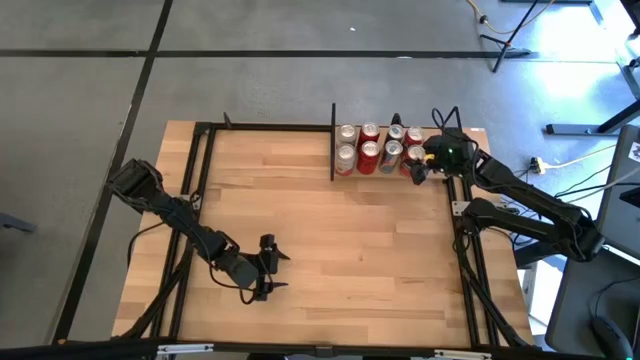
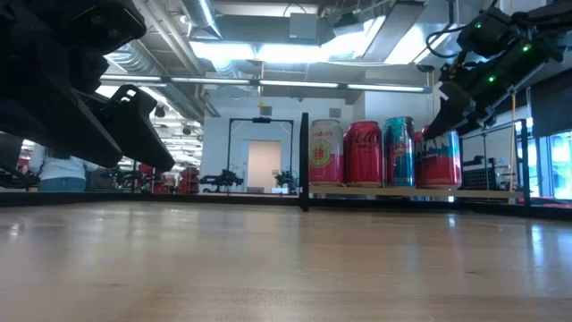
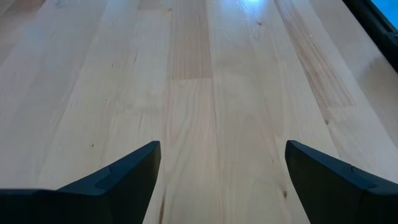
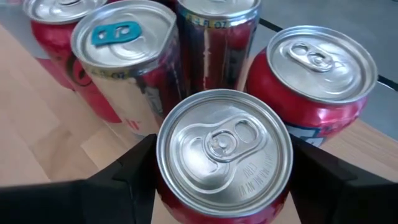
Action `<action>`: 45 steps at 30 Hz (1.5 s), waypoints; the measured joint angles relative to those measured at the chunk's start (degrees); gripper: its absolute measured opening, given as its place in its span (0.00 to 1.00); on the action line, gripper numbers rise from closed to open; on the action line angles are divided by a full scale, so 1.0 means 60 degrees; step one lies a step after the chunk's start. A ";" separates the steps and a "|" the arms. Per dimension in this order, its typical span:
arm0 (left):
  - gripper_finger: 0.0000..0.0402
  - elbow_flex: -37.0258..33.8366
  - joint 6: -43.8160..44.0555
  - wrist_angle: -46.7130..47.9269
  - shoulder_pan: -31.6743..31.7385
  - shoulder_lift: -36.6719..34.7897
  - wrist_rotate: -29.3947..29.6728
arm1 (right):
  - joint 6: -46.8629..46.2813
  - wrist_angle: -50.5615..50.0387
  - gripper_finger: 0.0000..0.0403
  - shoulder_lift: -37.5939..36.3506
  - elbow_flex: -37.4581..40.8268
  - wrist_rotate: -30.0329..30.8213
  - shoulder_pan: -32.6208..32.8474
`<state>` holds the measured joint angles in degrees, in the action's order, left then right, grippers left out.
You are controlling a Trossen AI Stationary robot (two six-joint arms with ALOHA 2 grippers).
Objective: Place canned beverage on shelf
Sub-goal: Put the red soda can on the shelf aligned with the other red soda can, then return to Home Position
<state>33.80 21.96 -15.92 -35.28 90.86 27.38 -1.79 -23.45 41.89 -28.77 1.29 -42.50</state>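
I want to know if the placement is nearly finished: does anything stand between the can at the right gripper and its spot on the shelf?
Nothing visible does. The right gripper has its fingers on either side of the red can, which already stands on the shelf beside the other cans.

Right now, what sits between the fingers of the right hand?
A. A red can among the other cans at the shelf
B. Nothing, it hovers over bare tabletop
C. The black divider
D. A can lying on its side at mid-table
A: in the right wrist view a red can stands upright between the right hand's fingers with other cans close by, and the high view shows that hand at the shelf.
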 joint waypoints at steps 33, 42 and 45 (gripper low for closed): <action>0.63 0.0007 -0.1245 -0.1715 0.2313 -0.0286 -0.1089 | -0.0889 0.2756 0.47 0.0720 -0.1064 0.0342 0.6132; 0.17 0.0007 -0.2334 0.0176 0.3572 -0.2538 -0.1658 | -0.0665 0.3184 0.20 0.1182 -0.0481 0.1382 0.7715; 0.07 -0.0103 -0.2628 0.0401 0.3587 -0.3236 -0.1683 | -0.0674 0.3915 0.13 0.1057 0.0167 0.1281 0.7717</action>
<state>33.18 6.19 -13.52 -13.76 71.44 17.28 -5.84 0.04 48.23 -27.77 8.98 3.80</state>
